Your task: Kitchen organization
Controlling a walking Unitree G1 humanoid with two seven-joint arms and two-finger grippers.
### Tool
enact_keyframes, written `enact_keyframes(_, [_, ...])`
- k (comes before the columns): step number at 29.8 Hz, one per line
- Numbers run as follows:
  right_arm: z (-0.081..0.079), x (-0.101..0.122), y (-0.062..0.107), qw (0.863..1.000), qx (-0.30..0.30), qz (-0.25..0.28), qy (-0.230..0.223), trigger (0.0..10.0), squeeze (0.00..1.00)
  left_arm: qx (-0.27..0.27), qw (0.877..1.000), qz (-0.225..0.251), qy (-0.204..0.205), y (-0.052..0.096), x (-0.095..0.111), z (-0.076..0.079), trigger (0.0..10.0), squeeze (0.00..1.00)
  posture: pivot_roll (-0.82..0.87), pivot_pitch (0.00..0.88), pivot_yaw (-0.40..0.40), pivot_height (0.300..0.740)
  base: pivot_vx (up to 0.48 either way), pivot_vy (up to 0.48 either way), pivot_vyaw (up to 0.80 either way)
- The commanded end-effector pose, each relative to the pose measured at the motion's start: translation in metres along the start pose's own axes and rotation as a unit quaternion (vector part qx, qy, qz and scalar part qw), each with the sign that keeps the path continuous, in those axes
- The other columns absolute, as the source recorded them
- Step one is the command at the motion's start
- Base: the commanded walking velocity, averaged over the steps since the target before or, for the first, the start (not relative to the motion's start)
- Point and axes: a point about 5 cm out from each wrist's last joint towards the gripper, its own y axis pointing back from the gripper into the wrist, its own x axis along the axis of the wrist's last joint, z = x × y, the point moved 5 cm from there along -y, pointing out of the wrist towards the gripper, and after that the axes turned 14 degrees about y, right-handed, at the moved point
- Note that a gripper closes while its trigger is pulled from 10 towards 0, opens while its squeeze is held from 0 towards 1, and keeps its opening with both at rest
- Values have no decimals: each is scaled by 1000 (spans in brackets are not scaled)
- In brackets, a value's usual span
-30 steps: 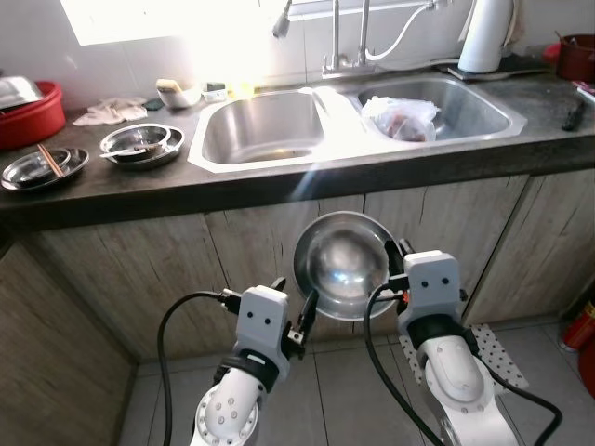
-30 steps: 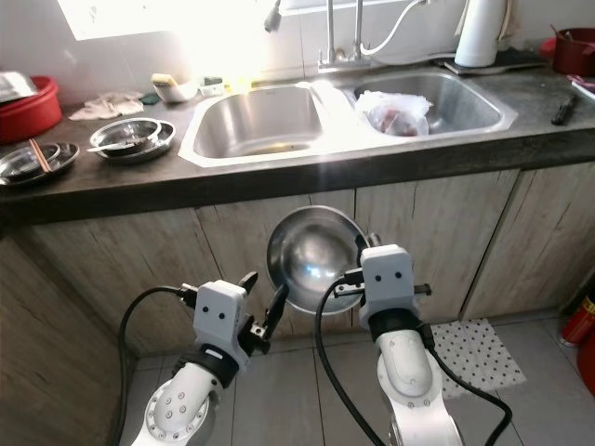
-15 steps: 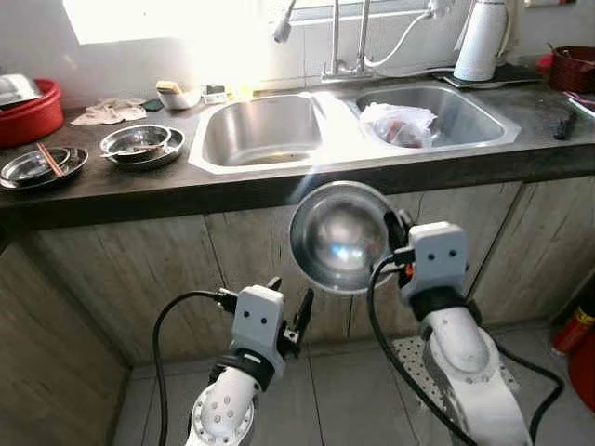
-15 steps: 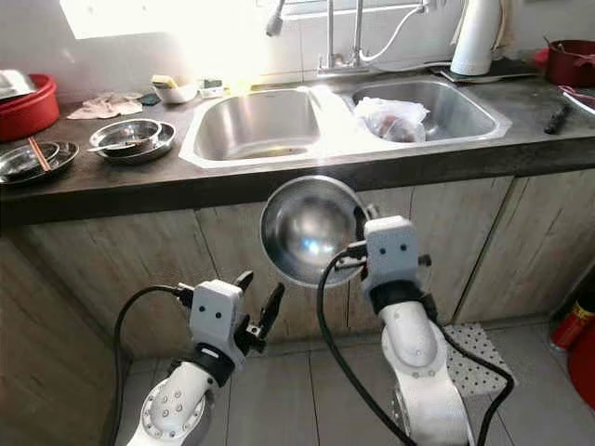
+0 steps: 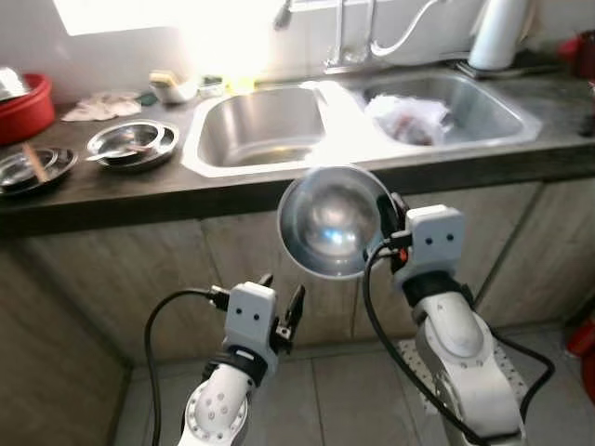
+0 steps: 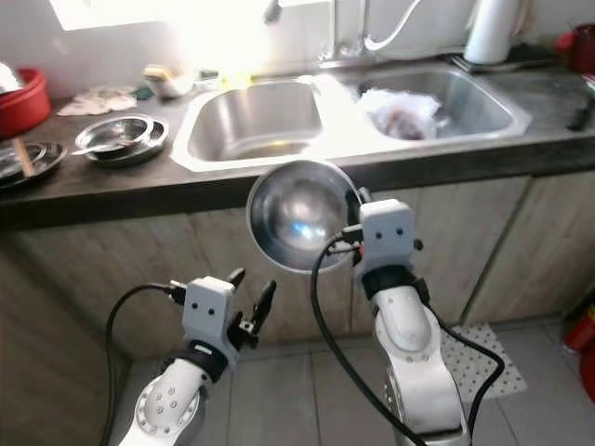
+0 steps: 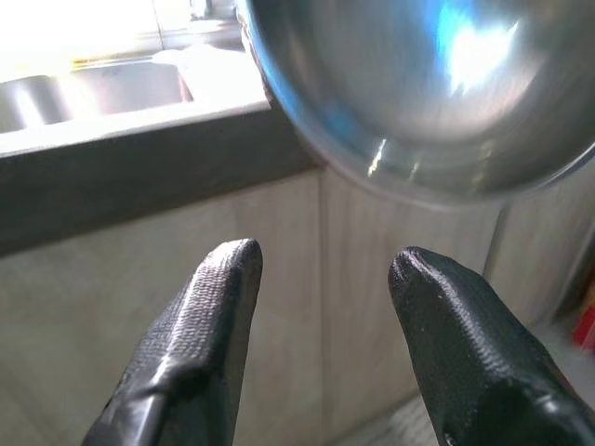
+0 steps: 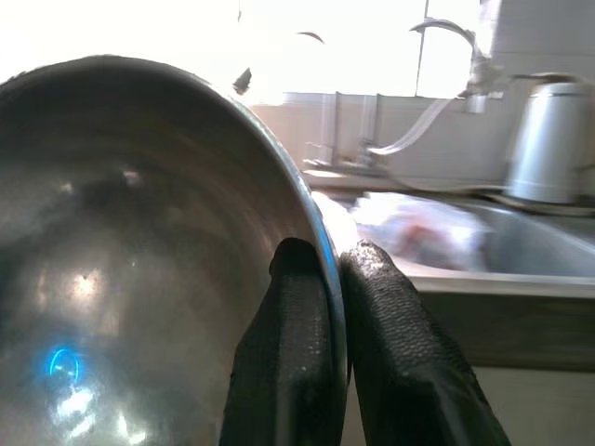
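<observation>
R gripper (image 8: 321, 269): we're pinching the steel bowl (image 5: 330, 223) rim, fingers clamped tight.
Bowl: tilting up just left of it, in front of the counter (image 5: 139, 200) edge.
L gripper (image 7: 321, 269): we're hanging spread wide, nothing in it.

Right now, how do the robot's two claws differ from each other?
The right gripper is shut on the rim of a steel bowl, held up in front of the counter; the left gripper is open and holds nothing. The right one is raised near counter height, the left one sits lower, below the bowl. Both have two black fingers and point toward the cabinets.
</observation>
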Motion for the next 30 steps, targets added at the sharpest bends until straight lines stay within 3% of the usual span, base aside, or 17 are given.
enact_keyframes(1, [-9,17,-3,999,11,29,-14,10000,0,14,1000,-1,-12,3,1,-10,10000,0,66,62,27,740,300,0,0])
enact_keyframes(13, [-9,18,-3,999,14,30,-4,10000,0,13,1000,-2,-11,2,1,-10,10000,0,67,64,24,740,305,0,0])
enact_keyframes(24, [-12,17,-2,999,20,26,0,10000,0,12,1000,-2,-11,2,1,-11,10000,0,64,64,26,740,309,0,784])
enact_keyframes(30, [-11,15,-2,1000,18,21,-9,10000,0,11,1000,-2,-11,2,1,-10,10000,0,64,63,26,740,319,0,0])
